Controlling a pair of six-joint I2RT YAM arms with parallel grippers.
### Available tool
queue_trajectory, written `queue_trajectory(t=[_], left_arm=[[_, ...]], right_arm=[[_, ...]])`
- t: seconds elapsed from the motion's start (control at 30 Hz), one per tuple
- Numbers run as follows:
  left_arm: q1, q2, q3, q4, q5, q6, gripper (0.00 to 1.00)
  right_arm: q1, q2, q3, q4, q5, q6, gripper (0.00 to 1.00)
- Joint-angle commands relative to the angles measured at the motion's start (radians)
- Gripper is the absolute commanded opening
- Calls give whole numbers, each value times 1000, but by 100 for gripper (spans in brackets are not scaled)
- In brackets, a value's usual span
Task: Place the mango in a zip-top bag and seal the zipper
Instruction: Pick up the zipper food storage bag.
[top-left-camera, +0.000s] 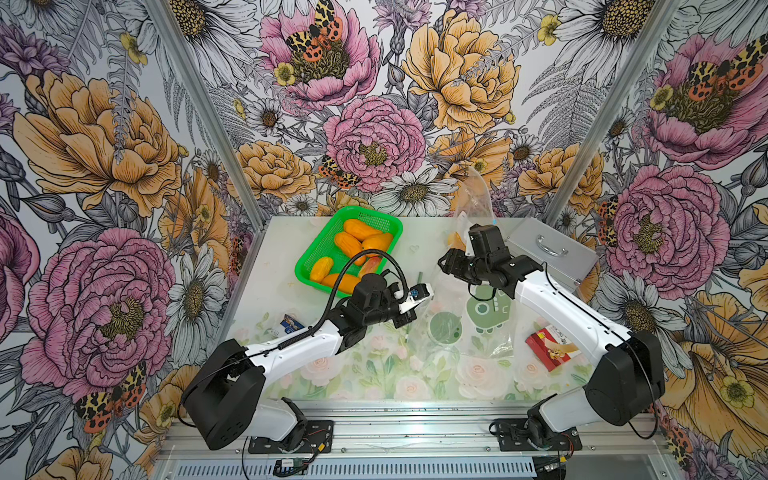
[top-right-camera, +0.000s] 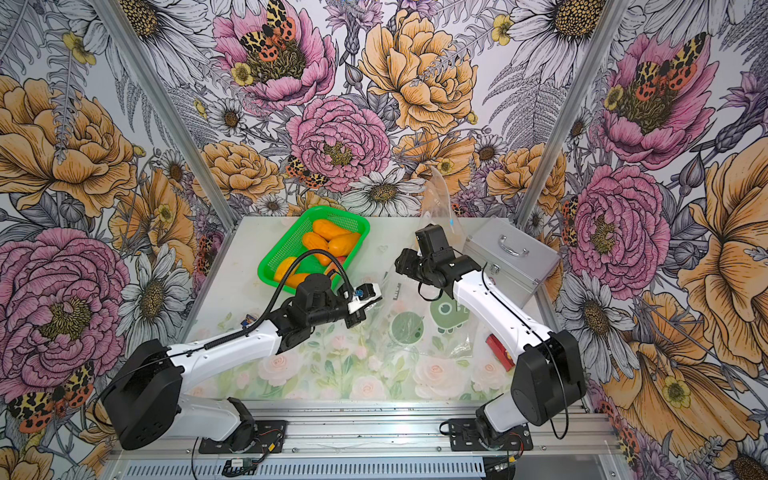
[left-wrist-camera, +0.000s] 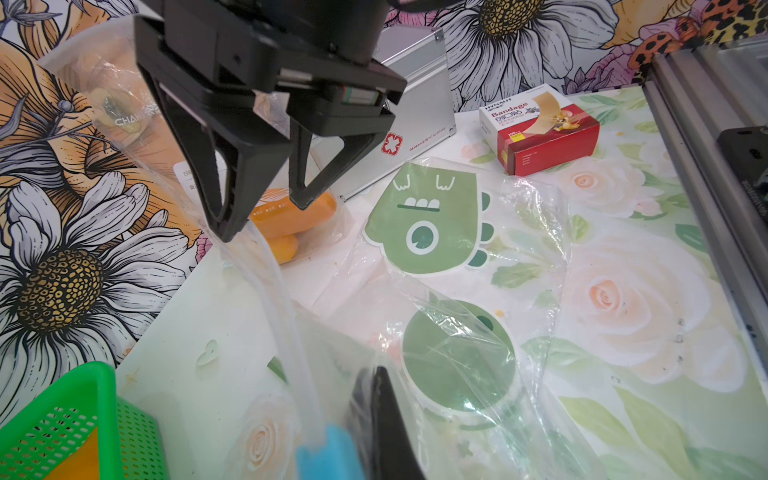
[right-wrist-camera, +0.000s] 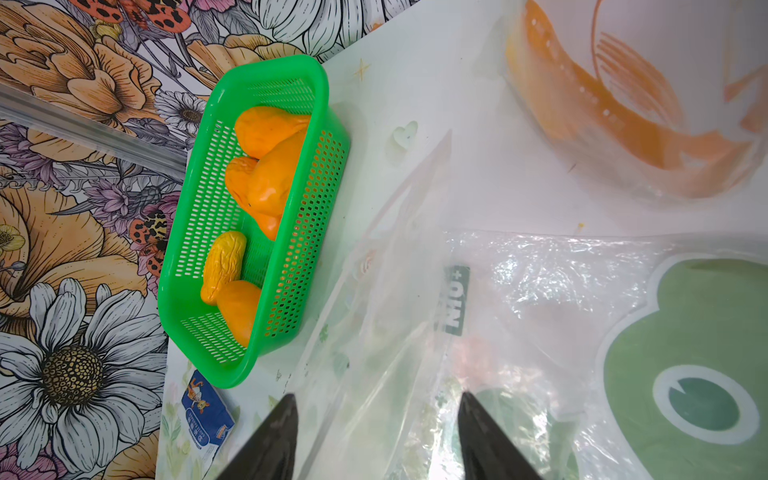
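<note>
Leftmost, finds mangoes (top-left-camera: 358, 229) lying in the green basket (top-left-camera: 316, 245), not yet bagged. Clamps left gripper (left-wrist-camera: 353, 440) fully closed on the edge of the zip-top bag (top-left-camera: 484, 309), seemingly to hold its mouth up. Poises right gripper (left-wrist-camera: 264, 216) half-spread astride that film, gripping nothing, probably to widen the opening.

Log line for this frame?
left gripper: shut on bag | right gripper: open over bag rim | mangoes: in basket | bag: mango inside
</note>
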Motion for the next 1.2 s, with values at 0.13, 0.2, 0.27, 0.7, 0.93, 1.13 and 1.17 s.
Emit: queue_trajectory(t=[0.13,0.2,0.27,0.7,0.93,1.13,1.17], left_arm=[[-15,14,-4,16,-41,30,0],[-18,16,-4,17,-46,31,0],[-21,18,-2,19,-51,32,0],[-35,-25,15,45,-143,-129,27],[11,-177,56,32,-110,-576,99],[60,-154,204,-169,-120,-790,99],[70,-141,228,-205,-125,-813,98]], right_arm=[[15,22,-1,13,-11,17,60],[18,27,1,17,-14,19,58],[21,35,3,26,-23,22,53],[35,36,45,34,-14,-26,0],[34,-8,81,32,-13,-142,0],[55,-14,114,34,-27,-212,0],[62,-14,119,35,-27,-222,0]])
